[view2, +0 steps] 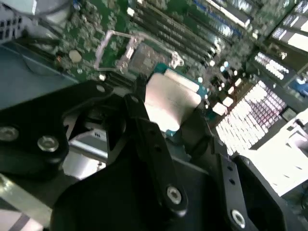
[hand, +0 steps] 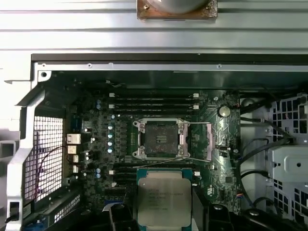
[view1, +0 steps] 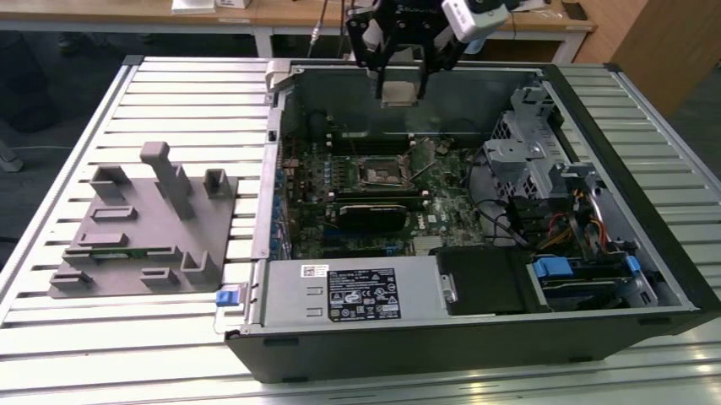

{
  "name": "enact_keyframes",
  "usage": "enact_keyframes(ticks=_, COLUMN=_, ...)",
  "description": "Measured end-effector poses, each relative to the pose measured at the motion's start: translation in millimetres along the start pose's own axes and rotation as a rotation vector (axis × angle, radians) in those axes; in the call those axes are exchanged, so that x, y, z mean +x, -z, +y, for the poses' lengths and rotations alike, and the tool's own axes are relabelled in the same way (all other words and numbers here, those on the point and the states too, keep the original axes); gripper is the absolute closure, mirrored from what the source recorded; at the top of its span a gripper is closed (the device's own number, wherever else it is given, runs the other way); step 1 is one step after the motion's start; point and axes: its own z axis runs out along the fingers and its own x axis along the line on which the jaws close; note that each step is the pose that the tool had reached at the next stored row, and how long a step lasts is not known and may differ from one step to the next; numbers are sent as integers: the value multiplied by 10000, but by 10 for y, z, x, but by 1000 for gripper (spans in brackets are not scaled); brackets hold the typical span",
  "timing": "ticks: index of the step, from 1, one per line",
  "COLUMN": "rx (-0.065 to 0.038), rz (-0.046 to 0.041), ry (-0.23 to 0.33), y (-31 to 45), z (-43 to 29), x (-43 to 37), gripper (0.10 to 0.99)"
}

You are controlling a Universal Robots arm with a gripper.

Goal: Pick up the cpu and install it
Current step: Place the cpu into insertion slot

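The cpu, a small square chip with a pale silvery top, hangs in the air over the far end of the open computer case, with my gripper shut on it. In both wrist views the cpu sits between the black fingers, its metal top facing the first wrist camera. The dark square socket lies bare on the green motherboard below, its metal frame swung open to one side. The chip is well above the board and touches nothing but the fingers.
The case's walls ring the board. A drive cage with cables stands at the exterior view's right, and a power supply sits at the near end. A grey tray holding a green memory stick rests on the slatted table.
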Motion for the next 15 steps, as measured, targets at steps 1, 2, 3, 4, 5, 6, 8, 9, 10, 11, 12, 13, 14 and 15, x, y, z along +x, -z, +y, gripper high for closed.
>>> enact_keyframes(ticks=1, rx=-1, rz=-1, ry=-3, y=0, z=0, x=-4, gripper=545)
enact_keyframes(ticks=2, rx=1, rz=0, ry=-6, y=0, z=1, x=-9, gripper=545)
enact_keyframes(ticks=3, rx=0, rz=-1, ry=-9, y=0, z=1, x=-15, gripper=545)
enact_keyframes(ticks=4, rx=0, rz=0, ry=-11, y=0, z=1, x=-20, gripper=545)
enact_keyframes(ticks=5, rx=0, rz=-4, ry=-56, y=0, z=1, x=-21, gripper=545)
enact_keyframes(ticks=6, rx=-2, rz=-11, ry=-172, y=0, z=1, x=-21, gripper=545)
enact_keyframes(ticks=8, rx=-5, rz=-30, ry=-502, y=-1, z=1, x=-22, gripper=545)
enact_keyframes(ticks=9, rx=-8, rz=-41, ry=-683, y=-2, z=1, x=-22, gripper=545)
enact_keyframes(ticks=10, rx=-10, rz=-52, ry=-862, y=-3, z=1, x=-22, gripper=545)
enact_keyframes(ticks=11, rx=-14, rz=-64, ry=-1041, y=-4, z=1, x=-21, gripper=545)
enact_keyframes(ticks=12, rx=-15, rz=-74, ry=-1227, y=-5, z=1, x=-22, gripper=545)
enact_keyframes(ticks=13, rx=-17, rz=-86, ry=-1416, y=-5, z=1, x=-22, gripper=545)
enact_keyframes(ticks=14, rx=-19, rz=-97, ry=-1597, y=-6, z=1, x=-22, gripper=545)
enact_keyframes(ticks=15, rx=-22, rz=-108, ry=-1776, y=-7, z=1, x=-21, gripper=545)
